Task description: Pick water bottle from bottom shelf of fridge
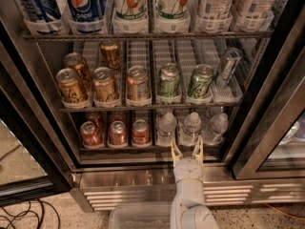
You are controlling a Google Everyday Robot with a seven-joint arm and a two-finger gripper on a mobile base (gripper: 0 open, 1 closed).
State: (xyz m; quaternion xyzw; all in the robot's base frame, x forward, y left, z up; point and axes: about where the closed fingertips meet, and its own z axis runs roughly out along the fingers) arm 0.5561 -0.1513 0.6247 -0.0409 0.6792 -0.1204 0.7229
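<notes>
The fridge [157,175] stands open in front of me. On its bottom shelf [152,148] three small clear water bottles with white caps stand side by side: left [167,127], middle [191,126] and right [217,127]. My gripper [187,149] is open, fingers pointing up into the fridge, just in front of the shelf's lip. It sits below the middle bottle and does not touch it. The white arm rises from the bottom centre.
Three red soda cans [116,132] fill the bottom shelf's left lanes. Gold cans [105,84] and green cans [169,80] sit on the rack above. Dark door frames flank both sides. A slatted vent grille [143,194] runs below. A clear bin [138,217] lies on the floor.
</notes>
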